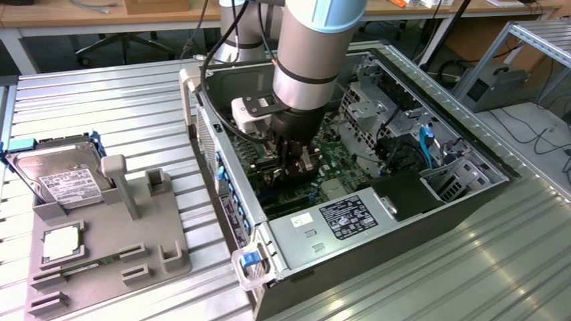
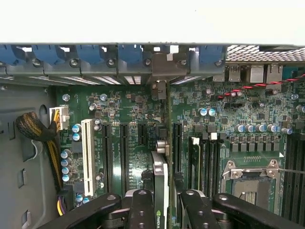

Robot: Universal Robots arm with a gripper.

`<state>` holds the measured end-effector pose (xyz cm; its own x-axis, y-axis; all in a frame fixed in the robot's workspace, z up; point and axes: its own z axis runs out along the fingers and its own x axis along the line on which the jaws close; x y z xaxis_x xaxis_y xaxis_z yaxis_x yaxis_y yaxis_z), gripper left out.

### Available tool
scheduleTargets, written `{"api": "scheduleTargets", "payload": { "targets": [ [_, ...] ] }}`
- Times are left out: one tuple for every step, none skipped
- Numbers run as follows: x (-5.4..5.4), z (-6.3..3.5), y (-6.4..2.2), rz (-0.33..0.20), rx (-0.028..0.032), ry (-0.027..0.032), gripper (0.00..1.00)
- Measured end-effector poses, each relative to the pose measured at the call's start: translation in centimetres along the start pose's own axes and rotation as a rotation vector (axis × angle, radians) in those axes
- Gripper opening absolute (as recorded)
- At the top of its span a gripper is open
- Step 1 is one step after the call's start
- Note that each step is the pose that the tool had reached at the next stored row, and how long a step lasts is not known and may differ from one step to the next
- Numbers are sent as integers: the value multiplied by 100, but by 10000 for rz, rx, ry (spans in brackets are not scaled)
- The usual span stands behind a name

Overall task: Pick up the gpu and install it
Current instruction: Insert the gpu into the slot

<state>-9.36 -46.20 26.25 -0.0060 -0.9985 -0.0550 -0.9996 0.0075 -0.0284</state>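
Observation:
My gripper (image 1: 299, 166) reaches down into the open computer case (image 1: 357, 224) and is shut on the gpu (image 1: 303, 172), a thin dark card held on edge over the green motherboard (image 1: 335, 157). In the wrist view the gpu (image 2: 160, 183) runs away from the camera as a narrow strip. Its silver bracket end (image 2: 159, 81) points at the case's rear slot wall. One black finger (image 2: 142, 207) presses one face of the card and another presses the opposite face. The card stands between the long black expansion slots (image 2: 125, 157). I cannot tell whether its lower edge sits in a slot.
A grey fixture (image 1: 116, 254) at the exterior view's left carries a silver hard drive (image 1: 63, 177), a square chip (image 1: 61, 242) and a green memory stick (image 1: 85, 267). Inside the case are a white slot (image 2: 87, 152), a braided cable bundle (image 2: 33, 130), the processor socket (image 2: 250, 183) and blue slot latches (image 2: 128, 52).

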Motion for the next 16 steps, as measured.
{"api": "scheduleTargets", "payload": {
  "targets": [
    [0,1,0,0,1,-1,27],
    [0,1,0,0,0,-1,27],
    [0,1,0,0,1,-2,27],
    [0,1,0,0,1,-2,27],
    [0,1,0,0,1,-2,27],
    [0,1,0,0,1,-2,27],
    [1,2,0,0,1,-2,27],
    [1,2,0,-1,2,-2,27],
    [2,2,0,0,2,-2,27],
    [2,2,0,0,1,-2,27],
    [2,2,0,-1,2,-4,27],
    [2,1,0,0,2,-8,27],
    [2,-1,0,-1,2,-12,27],
    [1,-4,0,0,3,-13,27],
    [1,-9,-1,0,3,-14,27],
    [0,-14,-1,0,4,-17,27]
  ]
}}
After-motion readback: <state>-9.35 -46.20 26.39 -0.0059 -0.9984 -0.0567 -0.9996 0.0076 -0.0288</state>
